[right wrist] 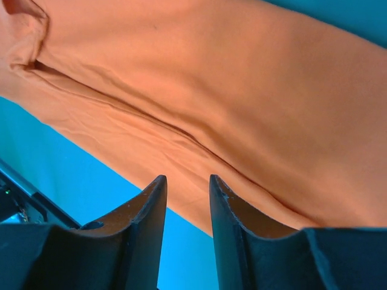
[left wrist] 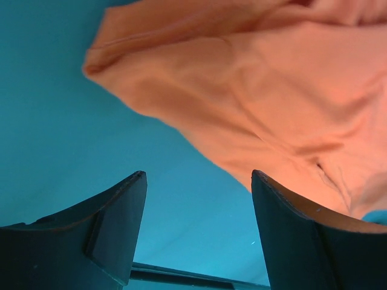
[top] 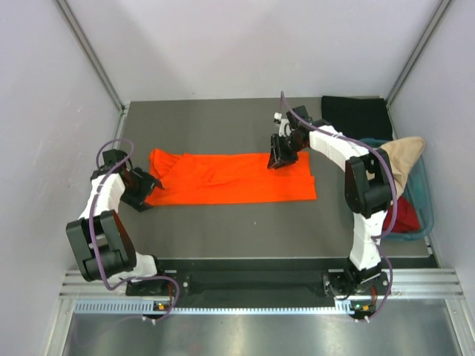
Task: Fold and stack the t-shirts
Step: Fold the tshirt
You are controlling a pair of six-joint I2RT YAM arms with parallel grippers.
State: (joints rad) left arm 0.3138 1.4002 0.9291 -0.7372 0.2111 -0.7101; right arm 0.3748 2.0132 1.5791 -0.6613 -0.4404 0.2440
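The bright orange t-shirt (top: 230,178) lies on the table as a long flat band, folded lengthwise. My left gripper (top: 151,185) is open at its left end, low over the table; in the left wrist view (left wrist: 198,178) the jaws stand wide apart and empty, with the orange cloth (left wrist: 272,78) just beyond them. My right gripper (top: 280,159) is at the shirt's far edge, right of the middle; in the right wrist view (right wrist: 187,179) the jaws stand narrowly apart, with nothing between them, over the cloth's edge (right wrist: 211,78). The black t-shirt (top: 355,115) lies at the back right.
A teal tub (top: 424,185) stands at the right edge. The beige t-shirt (top: 404,159) is draped over its rim and the dark red t-shirt (top: 407,219) lies inside. Grey walls close in the table at both sides and the back.
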